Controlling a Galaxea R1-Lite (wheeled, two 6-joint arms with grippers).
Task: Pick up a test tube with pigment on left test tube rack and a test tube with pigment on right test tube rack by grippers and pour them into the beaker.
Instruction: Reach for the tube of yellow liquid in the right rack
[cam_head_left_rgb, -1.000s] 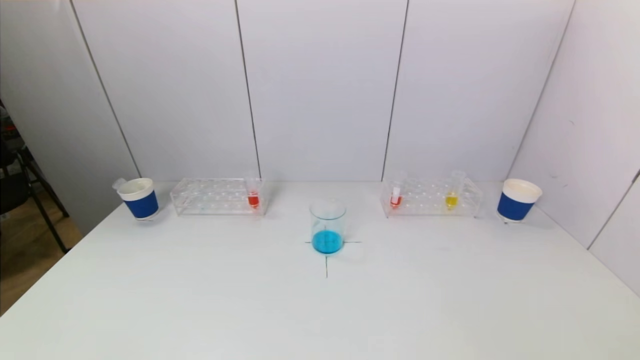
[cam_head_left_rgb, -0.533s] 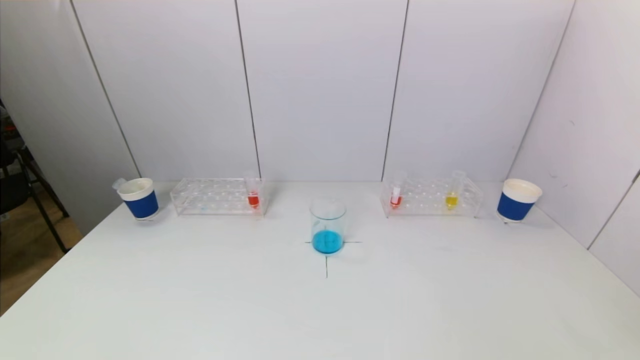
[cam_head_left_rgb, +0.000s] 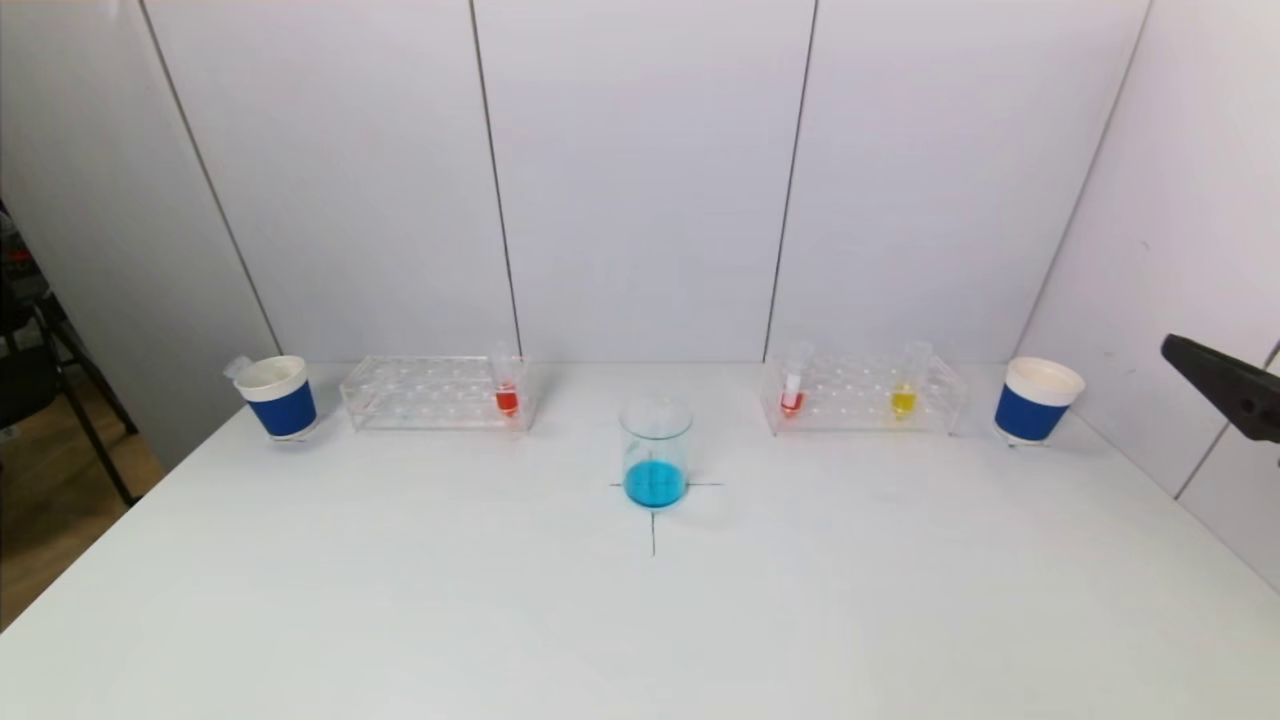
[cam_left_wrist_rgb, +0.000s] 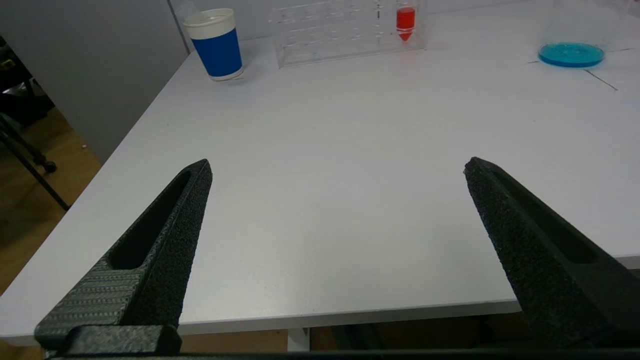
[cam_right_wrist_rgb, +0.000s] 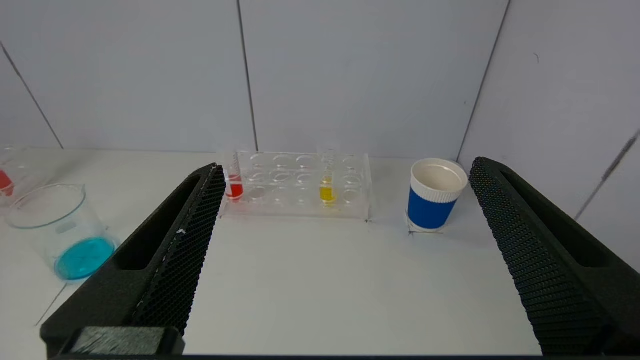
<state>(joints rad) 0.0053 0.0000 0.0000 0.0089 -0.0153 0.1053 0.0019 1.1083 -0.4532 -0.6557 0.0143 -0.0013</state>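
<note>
- Black textured fingers of the right gripper (cam_right_wrist_rgb: 345, 170) stand spread wide and empty; in the head view the right gripper shows only as a dark tip at the right edge, beyond the right blue cup (cam_head_left_rgb: 1036, 400) as seen from the beaker (cam_head_left_rgb: 655, 453).
- Between those fingers in the right wrist view lies the right test tube rack (cam_right_wrist_rgb: 300, 186), straight ahead; its yellow-pigment tube (cam_right_wrist_rgb: 327, 189) stands upright nearer the cup side, its red-pigment tube (cam_right_wrist_rgb: 233, 186) upright at the end nearest the beaker.
- Left gripper (cam_left_wrist_rgb: 337, 167) is likewise spread wide and holds nothing; it hangs off the near table edge, well apart from the beaker, and does not show in the head view.
- Left test tube rack (cam_head_left_rgb: 436, 392) sits on the beaker's left; its one orange-red tube (cam_head_left_rgb: 507, 392) stands upright at the end nearest the beaker; the left blue cup (cam_head_left_rgb: 280, 396) is beyond the rack's far end.
- Beaker holds blue liquid, midway between the racks on a cross mark (cam_head_left_rgb: 653, 520).
- Each tube's long axis is vertical, so I judge each near arm must close from the side, fingers either side of the tube, then lift straight up; the right arm looks nearer its rack.
</note>
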